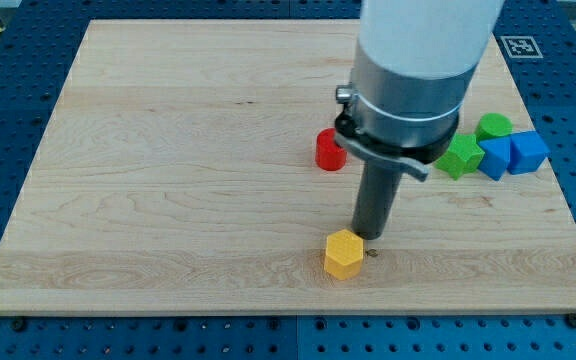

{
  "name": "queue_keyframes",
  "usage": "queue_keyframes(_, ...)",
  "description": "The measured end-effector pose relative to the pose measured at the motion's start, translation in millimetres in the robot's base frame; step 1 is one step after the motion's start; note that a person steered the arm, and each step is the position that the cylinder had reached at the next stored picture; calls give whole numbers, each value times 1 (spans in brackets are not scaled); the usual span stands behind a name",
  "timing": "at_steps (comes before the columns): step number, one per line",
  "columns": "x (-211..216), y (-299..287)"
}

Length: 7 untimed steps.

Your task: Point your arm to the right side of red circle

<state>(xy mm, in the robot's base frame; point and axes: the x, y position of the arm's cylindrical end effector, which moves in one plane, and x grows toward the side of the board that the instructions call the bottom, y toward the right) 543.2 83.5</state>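
Yellow hexagonal block point(343, 253) nearest; my tip point(370, 240) touches its far-right edge, well short of red cylindrical block point(329, 150). No hand fitted; state not applicable. Wooden bench point(168, 150).

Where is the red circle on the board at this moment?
The red circle stands right of the board's centre, left of the green and blue blocks, above the yellow hexagon. My tip is below it, beside the hexagon.
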Motion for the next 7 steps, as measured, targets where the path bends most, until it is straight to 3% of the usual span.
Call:
queue_keyframes(3, -67, 13)
queue_keyframes(7, -97, 13)
